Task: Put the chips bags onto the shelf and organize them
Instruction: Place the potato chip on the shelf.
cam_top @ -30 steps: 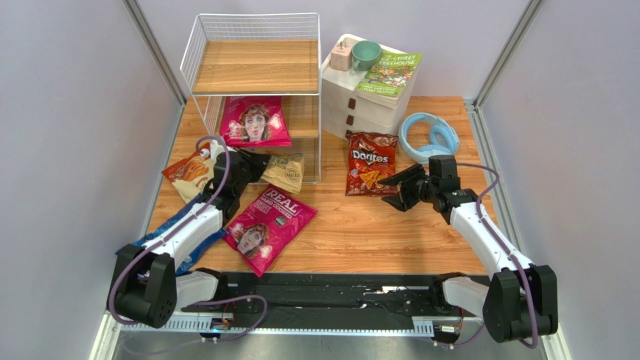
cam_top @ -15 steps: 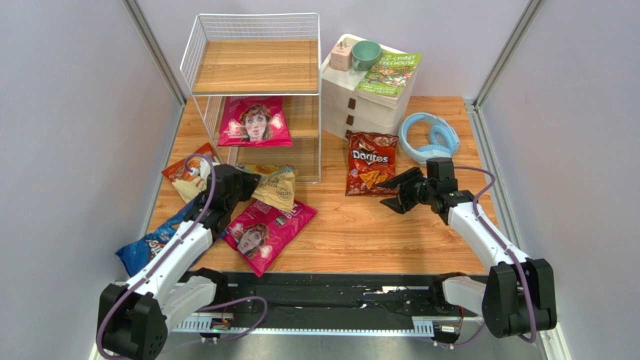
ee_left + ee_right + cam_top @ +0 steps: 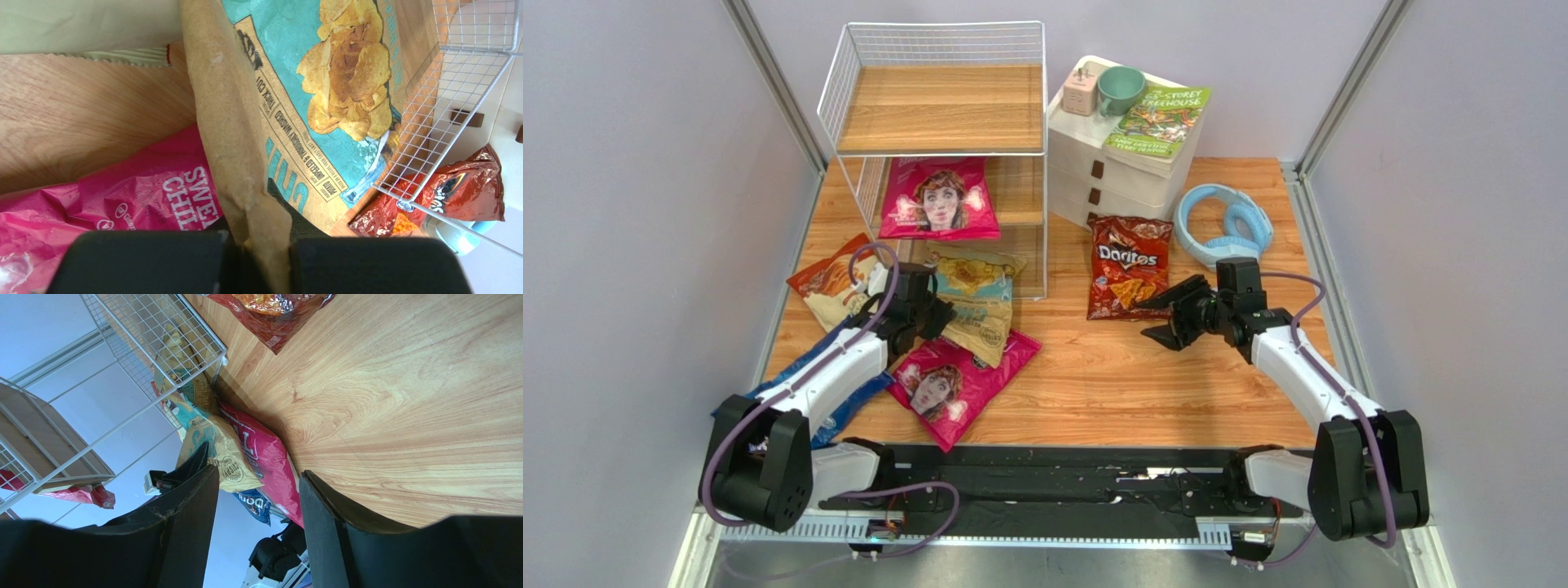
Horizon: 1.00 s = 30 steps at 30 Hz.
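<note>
Chips bag inside shelf

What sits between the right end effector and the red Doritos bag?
Only bare tabletop separates the right end effector from the red Doritos bag; the right wrist view shows it.

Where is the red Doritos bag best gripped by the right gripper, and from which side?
Grip the near bottom seam of the red Doritos bag, coming low from the near right, where the open right gripper is. The bag lies flat, so only its thin edge likely fits between the jaws.
</note>
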Available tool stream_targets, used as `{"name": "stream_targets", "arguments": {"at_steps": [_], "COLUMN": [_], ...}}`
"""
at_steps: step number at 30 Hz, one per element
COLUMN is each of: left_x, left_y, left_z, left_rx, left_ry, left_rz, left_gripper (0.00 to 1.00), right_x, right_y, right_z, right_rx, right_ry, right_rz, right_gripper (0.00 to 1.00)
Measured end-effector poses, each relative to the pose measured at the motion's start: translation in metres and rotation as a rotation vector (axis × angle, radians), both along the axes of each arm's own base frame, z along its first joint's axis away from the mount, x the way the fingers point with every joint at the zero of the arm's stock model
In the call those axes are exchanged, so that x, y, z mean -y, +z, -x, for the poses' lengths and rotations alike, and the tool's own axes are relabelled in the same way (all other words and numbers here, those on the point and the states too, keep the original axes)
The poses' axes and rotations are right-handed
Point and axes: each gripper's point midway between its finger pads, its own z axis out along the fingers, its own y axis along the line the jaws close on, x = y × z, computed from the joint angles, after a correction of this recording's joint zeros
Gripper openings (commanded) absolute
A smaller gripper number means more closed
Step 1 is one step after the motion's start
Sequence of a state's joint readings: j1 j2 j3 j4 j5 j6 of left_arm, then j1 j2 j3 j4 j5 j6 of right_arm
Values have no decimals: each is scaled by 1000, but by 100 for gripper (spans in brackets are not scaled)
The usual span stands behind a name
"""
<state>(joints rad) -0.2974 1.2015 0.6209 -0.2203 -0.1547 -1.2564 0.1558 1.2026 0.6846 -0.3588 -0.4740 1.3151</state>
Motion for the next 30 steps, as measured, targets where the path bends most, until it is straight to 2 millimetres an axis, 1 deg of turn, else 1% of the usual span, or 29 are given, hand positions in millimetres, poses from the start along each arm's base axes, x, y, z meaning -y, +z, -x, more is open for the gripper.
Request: {"name": "stream_targets", "arguments": {"at_steps": [1, 4, 6, 7, 12, 16, 23, 26, 27, 29, 30], "left_x": [0, 1, 1, 1, 1, -4, -13, -16, -16, -18, -19], "left_y": [1, 1, -2, -3, -9, -9, -15, -18, -20, -23, -24], "left_z": [-1, -3, -5, -6, -15, -23, -35, -38, -38, -40, -40], "left_rx": [-9, -34, -51, -61, -110, -126, -147, -153, -156, -159, -161], "left_ry": [0, 7, 16, 21, 56, 106, 172, 186, 187, 184, 182], "left_rz": [-2, -7, -6, -5, -14, -32, -65, -75, -77, -84, -87], "left_gripper": [10, 10, 1, 0, 0, 0, 0, 4, 10, 16, 25], "right_x": [0, 0, 0, -1, -2, -2, -4, -4, -4, -5, -5], "right_y": [0, -2, -1, -1, 4, 6, 3, 3, 3, 3, 2], "right_z": [0, 0, 0, -1, -5, -7, -8, -8, -9, -8, -8], "right_rx": [-1, -7, -4, -3, 13, 23, 9, 7, 8, 6, 5], "right_ry": [0, 1, 5, 7, 20, 27, 35, 39, 41, 43, 43], "right_rz": [0, 1, 2, 1, 5, 6, 5, 4, 3, 1, 1], "right_gripper": [56, 56, 56, 56, 56, 56, 55, 55, 55, 55, 55]}}
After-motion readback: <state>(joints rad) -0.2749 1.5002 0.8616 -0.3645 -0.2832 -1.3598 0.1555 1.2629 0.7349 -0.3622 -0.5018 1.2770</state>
